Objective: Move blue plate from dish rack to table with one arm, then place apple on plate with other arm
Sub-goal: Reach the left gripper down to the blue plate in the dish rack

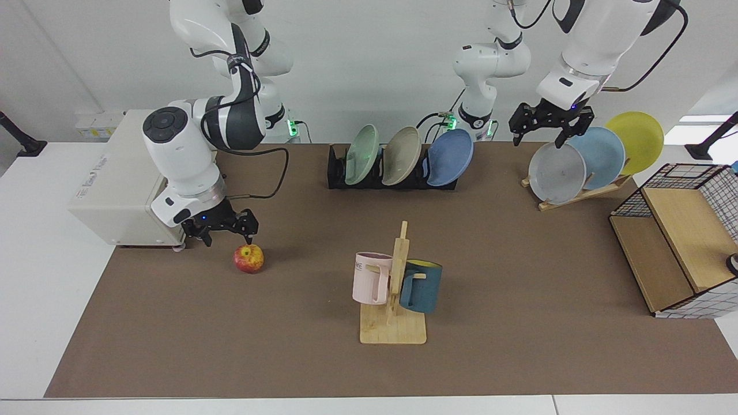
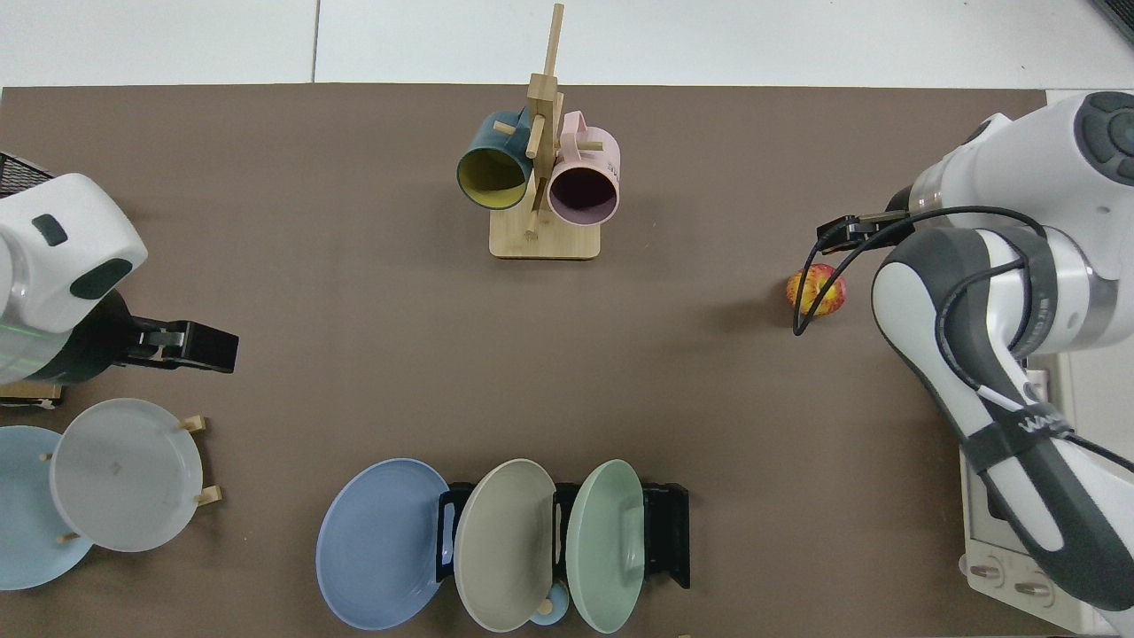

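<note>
Not yet moved: the blue plate (image 1: 450, 157), standing on its edge and leaning, in the end slot of the dish rack (image 1: 335, 173) at the far side of the table (image 1: 519, 276). Of the two arms, nearer to the left one. Well apart from it though: the left gripper (image 1: 537, 138), up in the air over the grey plate (image 1: 556, 173) on the wooden plate stand (image 1: 582, 193). Jaws wide open, holding nothing, touching nothing. To reach the blue plate, needs to go sideways past the stand and take the thin top rim with a finger on each face. Still well above the table at the other end: the right gripper (image 1: 229, 237), just in front of the white toaster oven (image 1: 115, 196). Jaws wide open here too, pointing down, with nothing in them. Just beside it, a little nearer and a bit to one side: the apple (image 1: 248, 258), round, sitting on the brown mat. Not touching yet. From above, shows the apple (image 2: 816, 291) close by those jaws but not between them. Looks like a reach for the apple, with a small slide over it and a drop left to do. Wide enough for the apple, by the look of it. No plate on the mat yet to put it on.
</note>
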`<state>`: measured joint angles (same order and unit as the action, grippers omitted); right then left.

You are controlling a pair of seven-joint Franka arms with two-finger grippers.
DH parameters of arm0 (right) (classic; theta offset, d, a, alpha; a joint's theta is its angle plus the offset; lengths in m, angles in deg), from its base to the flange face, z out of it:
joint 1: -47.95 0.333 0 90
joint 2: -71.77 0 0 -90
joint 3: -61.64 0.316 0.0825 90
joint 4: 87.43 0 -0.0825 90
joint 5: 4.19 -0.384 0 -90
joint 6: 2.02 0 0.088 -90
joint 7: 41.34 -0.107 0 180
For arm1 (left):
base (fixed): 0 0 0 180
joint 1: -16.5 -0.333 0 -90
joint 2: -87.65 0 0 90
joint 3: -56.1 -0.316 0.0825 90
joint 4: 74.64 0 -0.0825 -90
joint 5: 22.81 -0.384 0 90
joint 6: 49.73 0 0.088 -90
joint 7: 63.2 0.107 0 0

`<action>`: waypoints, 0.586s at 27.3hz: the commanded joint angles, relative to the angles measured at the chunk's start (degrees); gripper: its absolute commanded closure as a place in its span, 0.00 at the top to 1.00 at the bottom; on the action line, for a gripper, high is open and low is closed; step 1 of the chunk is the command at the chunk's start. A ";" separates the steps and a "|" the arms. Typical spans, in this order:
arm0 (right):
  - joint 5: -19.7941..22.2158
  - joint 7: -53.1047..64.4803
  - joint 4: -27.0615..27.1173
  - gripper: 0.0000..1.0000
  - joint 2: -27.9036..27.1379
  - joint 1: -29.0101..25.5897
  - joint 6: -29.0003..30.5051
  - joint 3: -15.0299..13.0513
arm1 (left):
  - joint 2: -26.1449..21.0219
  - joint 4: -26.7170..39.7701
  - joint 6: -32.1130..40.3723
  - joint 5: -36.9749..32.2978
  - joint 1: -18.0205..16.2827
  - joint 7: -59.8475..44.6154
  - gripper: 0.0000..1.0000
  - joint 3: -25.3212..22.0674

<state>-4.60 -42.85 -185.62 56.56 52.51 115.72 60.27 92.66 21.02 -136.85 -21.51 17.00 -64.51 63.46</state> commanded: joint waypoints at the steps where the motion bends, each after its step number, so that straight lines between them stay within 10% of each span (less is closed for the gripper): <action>1: 0.23 -1.56 -1.74 1.00 -0.61 -0.08 3.10 0.14 | 6.32 9.00 -1.82 1.77 0.11 1.13 1.00 -0.15; 16: -0.38 -1.65 -7.62 1.00 -5.97 -0.08 12.68 0.14 | 15.38 35.99 -14.66 9.76 2.13 1.31 0.99 3.89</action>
<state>-4.60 -43.50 -190.29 50.84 52.74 124.91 60.11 104.71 48.80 -147.24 -15.56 17.81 -64.10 67.17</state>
